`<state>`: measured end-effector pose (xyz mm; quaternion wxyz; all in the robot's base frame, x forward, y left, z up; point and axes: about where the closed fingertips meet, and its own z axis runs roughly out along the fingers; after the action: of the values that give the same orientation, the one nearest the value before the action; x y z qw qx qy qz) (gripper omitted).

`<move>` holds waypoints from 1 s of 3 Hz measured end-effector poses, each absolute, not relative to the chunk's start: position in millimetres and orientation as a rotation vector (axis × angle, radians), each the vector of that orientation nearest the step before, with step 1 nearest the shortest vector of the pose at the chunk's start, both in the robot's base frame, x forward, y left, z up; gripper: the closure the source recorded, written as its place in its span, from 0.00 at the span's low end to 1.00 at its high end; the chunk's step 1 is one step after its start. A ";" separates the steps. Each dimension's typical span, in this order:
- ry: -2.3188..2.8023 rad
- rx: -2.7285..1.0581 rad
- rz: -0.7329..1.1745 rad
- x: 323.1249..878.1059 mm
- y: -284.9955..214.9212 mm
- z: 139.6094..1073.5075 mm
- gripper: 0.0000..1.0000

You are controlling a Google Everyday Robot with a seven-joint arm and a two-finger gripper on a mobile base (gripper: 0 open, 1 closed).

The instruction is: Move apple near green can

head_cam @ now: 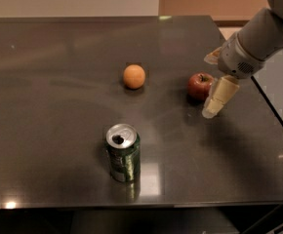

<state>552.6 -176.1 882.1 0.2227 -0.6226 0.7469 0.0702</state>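
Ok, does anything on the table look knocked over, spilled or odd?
Nothing stands out. The can stands upright, the apple and orange sit whole on the table, and no spill shows. The gripper hangs close beside the apple.
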 end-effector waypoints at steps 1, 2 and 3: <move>2.069 -1.706 0.209 570.7 -178.6 869.9 0.00; 2.083 -1.688 0.216 583.7 -184.3 860.2 0.00; 2.100 -1.675 0.215 590.0 -185.9 853.8 0.18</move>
<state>590.0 -185.9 853.8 0.2214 -0.6062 0.7599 0.0778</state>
